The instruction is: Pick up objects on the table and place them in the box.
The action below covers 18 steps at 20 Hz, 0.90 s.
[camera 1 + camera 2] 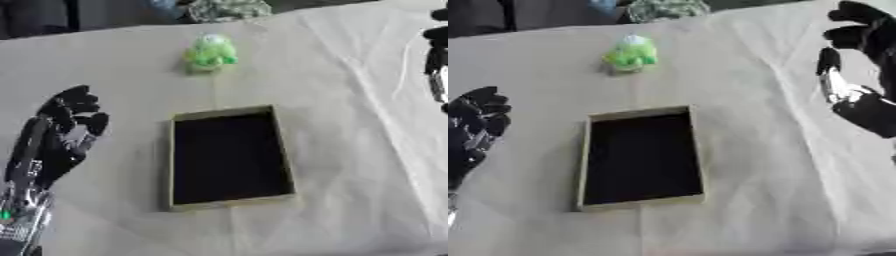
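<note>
The box (pixel 229 157) sits at the centre of the frame on a cloth-covered table (pixel 350 150); its dark interior appears empty. The green toy (pixel 210 52), the only loose object visible on the table, stands in the upper centre of the frame, apart from the box's far rim.

The left hand (pixel 66 127) is at the left edge, fingers curved in towards the thumb, holding nothing. The right hand (pixel 859 75) is at the upper right edge of the right eye view, fingers slightly curved but spread, holding nothing. Neither hand touches the toy.

Judged stage: approach to the toy, pick not begun.

Risks:
- The toy is small and rounded; an off-centre closure may push it away or tip it.
- The creased cloth may catch fingertips and drag, shifting the toy or box.
- A low carry path may strike the box rim.
</note>
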Motion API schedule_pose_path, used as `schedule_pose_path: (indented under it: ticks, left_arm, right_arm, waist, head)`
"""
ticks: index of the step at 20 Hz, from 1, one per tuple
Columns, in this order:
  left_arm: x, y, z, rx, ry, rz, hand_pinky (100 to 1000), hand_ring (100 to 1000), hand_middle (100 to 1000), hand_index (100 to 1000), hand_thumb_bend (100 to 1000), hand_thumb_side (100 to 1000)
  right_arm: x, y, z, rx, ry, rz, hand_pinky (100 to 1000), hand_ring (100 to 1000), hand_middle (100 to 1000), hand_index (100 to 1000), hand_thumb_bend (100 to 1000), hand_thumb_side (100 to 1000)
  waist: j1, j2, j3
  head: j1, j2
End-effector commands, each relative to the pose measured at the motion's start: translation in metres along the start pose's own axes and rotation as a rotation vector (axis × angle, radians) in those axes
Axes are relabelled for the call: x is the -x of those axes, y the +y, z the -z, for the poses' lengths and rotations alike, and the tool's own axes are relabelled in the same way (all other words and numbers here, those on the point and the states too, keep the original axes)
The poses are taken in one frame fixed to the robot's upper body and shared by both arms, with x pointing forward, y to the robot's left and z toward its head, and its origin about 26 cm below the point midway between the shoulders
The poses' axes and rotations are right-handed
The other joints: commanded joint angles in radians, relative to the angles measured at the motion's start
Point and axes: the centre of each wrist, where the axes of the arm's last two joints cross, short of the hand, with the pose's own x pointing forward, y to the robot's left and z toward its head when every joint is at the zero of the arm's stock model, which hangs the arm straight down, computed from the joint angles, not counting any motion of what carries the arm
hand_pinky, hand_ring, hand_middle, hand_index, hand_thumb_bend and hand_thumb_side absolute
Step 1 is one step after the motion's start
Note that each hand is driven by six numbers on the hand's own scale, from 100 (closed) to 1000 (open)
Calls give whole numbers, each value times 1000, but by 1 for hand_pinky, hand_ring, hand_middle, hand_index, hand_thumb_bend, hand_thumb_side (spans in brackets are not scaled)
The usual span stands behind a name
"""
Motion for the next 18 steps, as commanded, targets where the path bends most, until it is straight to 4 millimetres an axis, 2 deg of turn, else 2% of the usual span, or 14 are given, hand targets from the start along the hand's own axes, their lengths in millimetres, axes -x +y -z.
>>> schedule_pose_path:
  ticks: [1,9,13,18]
  left_arm:
    - [-24,24,12,-3,-27,146,681,732,695,851,525,553]
    - [-77,54,45,52,-81,394,695,730,701,863,539,570]
    - [-94,66,65,83,-64,513,710,732,708,873,540,568]
    - [-103,76,103,122,-4,659,732,731,714,879,531,561]
  right_arm:
    - [-4,-6,4,-1,-20,-13,776,776,822,926,100,439]
    - [-4,-4,5,-23,-27,-2,777,776,821,927,100,443]
    - [-5,-3,6,-35,-33,5,778,776,821,927,100,445]
    - [-5,0,8,-57,-41,16,778,776,821,926,100,447]
  waist:
    - [0,-19,-5]
    - [15,-22,-35]
    - [24,-23,-54]
    - [34,-30,-77]
  head:
    - [1,-10]
    - [22,-15]
    - [36,-20]
    - [52,-15]
